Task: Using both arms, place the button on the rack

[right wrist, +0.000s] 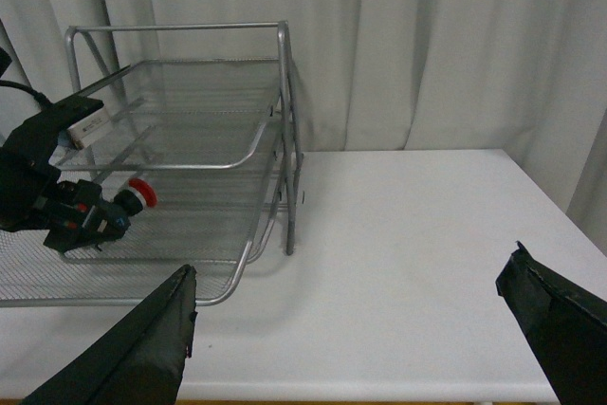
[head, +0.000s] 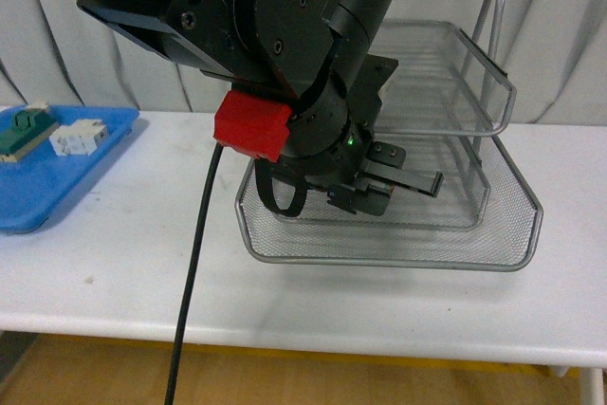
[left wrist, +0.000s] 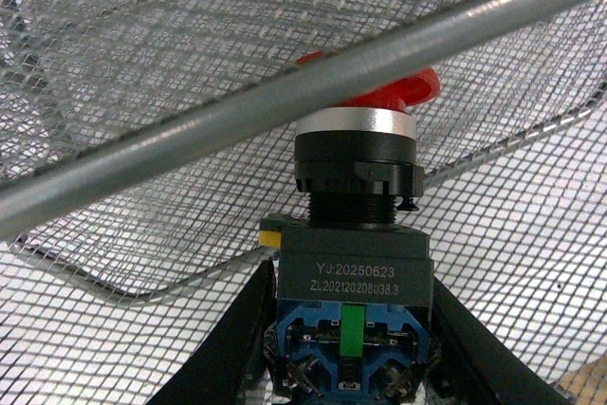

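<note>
- The left gripper [head: 403, 187] reaches into the front of the rack [head: 493, 234], at the level of its lowest tier.
- The left wrist view shows this gripper closed on the button [left wrist: 353, 272]. Its two black fingers [left wrist: 237, 348] press against opposite sides of the dark boxy body.
- The button lies lengthwise between the fingers, with its red mushroom cap pointing away from the gripper and deeper into the rack.
- In the left wrist view a silver tube of the rack crosses in front of the red cap and hides part of it. Wire mesh fills the view all round the button.
- From the right wrist view, the button's red cap [right wrist: 142, 194] sits over the mesh of the bottom tier and below the rim of the tier above.
- The pictures do not show whether the button touches the mesh.
- The right gripper [right wrist: 346, 277] is spread wide and holds nothing. It is in front of the bare white table [right wrist: 408, 234], well apart from the rack and the button.
- A blue tray [head: 38, 206] sits on the table to the left, holding a green-and-beige block [head: 21, 130] and a white block [head: 78, 138].
</note>
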Action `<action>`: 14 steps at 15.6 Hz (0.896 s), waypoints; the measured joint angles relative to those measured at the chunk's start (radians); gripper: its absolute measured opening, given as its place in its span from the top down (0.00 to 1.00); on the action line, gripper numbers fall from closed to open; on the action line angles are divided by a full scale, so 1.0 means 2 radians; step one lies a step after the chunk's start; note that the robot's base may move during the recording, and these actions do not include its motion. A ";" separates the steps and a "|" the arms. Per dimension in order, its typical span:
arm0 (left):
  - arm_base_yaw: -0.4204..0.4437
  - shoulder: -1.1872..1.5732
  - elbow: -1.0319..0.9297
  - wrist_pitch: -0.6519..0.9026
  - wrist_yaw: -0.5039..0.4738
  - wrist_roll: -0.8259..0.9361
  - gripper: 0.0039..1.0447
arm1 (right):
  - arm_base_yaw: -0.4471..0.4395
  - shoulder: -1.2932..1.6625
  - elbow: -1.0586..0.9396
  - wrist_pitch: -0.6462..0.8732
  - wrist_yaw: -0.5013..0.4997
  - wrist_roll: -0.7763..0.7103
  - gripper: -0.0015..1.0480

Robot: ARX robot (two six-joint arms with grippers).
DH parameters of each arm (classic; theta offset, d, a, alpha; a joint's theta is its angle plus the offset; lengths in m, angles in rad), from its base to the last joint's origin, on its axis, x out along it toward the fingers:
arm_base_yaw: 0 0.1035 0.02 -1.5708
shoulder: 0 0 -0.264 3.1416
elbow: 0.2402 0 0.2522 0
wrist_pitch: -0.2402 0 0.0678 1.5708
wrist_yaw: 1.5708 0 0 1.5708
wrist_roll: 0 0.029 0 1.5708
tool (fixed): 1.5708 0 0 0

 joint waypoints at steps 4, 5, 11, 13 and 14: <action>-0.002 0.003 0.021 0.015 0.023 -0.053 0.31 | 0.000 0.000 0.000 0.000 0.000 0.000 0.06; -0.006 0.000 0.017 0.019 0.025 -0.056 0.21 | 0.000 0.000 0.000 0.000 0.000 0.000 0.06; -0.011 -0.135 -0.112 0.083 0.019 -0.060 0.06 | 0.000 0.000 0.000 0.000 0.000 0.000 0.06; -0.016 -0.226 -0.207 0.155 -0.002 -0.051 0.06 | 0.000 0.000 0.000 0.000 0.000 0.000 0.06; -0.022 -0.274 -0.250 0.162 -0.022 -0.042 0.06 | 0.000 0.000 0.000 0.000 0.000 0.000 0.06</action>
